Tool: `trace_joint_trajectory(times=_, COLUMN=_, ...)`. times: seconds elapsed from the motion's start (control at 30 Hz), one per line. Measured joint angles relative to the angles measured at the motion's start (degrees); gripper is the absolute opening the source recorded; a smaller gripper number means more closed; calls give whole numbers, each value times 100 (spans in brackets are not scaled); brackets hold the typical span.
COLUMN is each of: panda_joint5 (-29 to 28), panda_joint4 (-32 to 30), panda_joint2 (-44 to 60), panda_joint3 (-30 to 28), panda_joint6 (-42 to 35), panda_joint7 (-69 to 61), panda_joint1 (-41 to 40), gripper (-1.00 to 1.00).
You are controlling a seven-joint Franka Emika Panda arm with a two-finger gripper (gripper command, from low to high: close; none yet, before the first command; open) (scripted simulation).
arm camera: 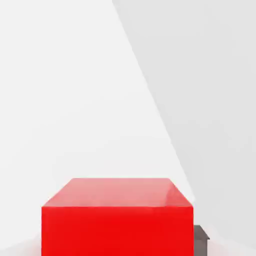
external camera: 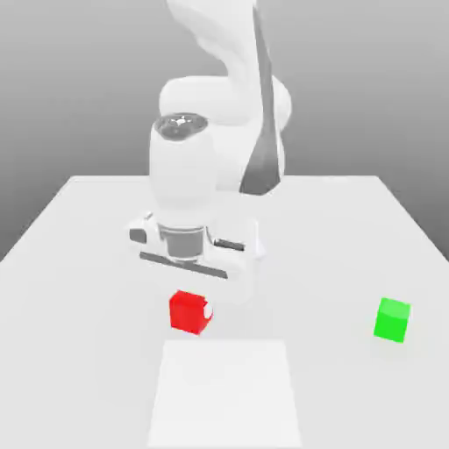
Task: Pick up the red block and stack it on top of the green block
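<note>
The red block (external camera: 188,313) is a small glossy cube near the middle front of the white table. My gripper (external camera: 192,307) comes straight down onto it and is shut on it, and a white fingertip (external camera: 208,310) shows against the side of the block towards the exterior view's right. In the hand view the red block (arm camera: 117,220) looms close, with a dark finger pad (arm camera: 201,239) pressed to its side. The green block (external camera: 392,319) stands alone on the table, well off to the exterior view's right of the red block.
The white table (external camera: 351,228) stretches out on all sides. A paler square patch (external camera: 226,395) lies on it just in front of the red block. The arm's body (external camera: 230,131) rises behind the gripper.
</note>
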Motion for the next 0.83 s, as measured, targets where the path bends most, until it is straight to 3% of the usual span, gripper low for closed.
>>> trace_joint_trajectory(times=0.5, panda_joint5=457, panda_joint4=953, panda_joint2=104, panda_joint3=2197, panda_joint6=-809, panda_joint7=-804, panda_joint1=2685, gripper=-100)
trace_joint_trajectory(times=0.7, panda_joint5=-780, panda_joint4=1060, panda_joint2=1214, panda_joint3=1966, panda_joint6=99, panda_joint7=51, panda_joint1=2931, gripper=-100)
trace_joint_trajectory(times=0.73, panda_joint5=-1004, panda_joint4=1071, panda_joint2=1385, panda_joint3=1842, panda_joint6=243, panda_joint7=213, panda_joint1=3011, gripper=100)
trace_joint_trajectory(times=0.83, panda_joint5=-1004, panda_joint4=1071, panda_joint2=1385, panda_joint3=1842, panda_joint6=243, panda_joint7=213, panda_joint1=3011, gripper=100)
